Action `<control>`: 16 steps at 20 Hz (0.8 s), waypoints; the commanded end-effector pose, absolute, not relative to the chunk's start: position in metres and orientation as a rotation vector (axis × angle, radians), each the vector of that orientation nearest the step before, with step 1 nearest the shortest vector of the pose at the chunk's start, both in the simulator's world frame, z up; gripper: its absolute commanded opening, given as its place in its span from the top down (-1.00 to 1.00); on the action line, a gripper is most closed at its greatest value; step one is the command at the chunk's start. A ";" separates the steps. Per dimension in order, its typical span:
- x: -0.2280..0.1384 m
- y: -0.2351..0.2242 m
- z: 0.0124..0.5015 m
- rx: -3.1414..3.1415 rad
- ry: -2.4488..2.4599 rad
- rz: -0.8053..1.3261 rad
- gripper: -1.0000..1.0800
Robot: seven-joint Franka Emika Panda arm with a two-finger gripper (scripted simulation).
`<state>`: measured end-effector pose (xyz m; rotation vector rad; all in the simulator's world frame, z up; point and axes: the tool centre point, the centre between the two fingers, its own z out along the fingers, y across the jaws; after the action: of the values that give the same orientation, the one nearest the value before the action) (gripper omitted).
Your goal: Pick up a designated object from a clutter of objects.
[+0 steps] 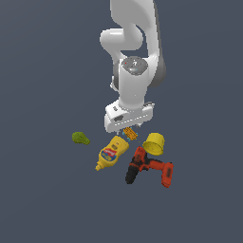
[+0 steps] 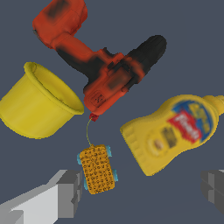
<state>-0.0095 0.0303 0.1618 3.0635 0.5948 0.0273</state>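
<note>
The end effector [image 2: 138,188] hangs with fingers [image 2: 65,194] apart, the tiny orange dotted item [image 2: 97,169] just beside one, teal-edged, red-tipped cord. Around it crowd the power drill [image 2: 103,65], yellow cup [image 2: 37,105] and mustard bottle [image 2: 175,131].

Exterior view: the tiny orange item [image 1: 130,133] is visible just below the gripper body.
</note>
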 end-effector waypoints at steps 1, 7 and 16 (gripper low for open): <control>-0.018 0.039 0.137 3.045 0.693 0.020 -0.92; -0.038 0.055 0.094 3.009 0.867 0.008 -0.92; -0.054 0.067 0.066 2.982 0.989 0.000 -0.92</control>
<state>-0.0529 0.0654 0.0687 2.9848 0.9761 -0.0009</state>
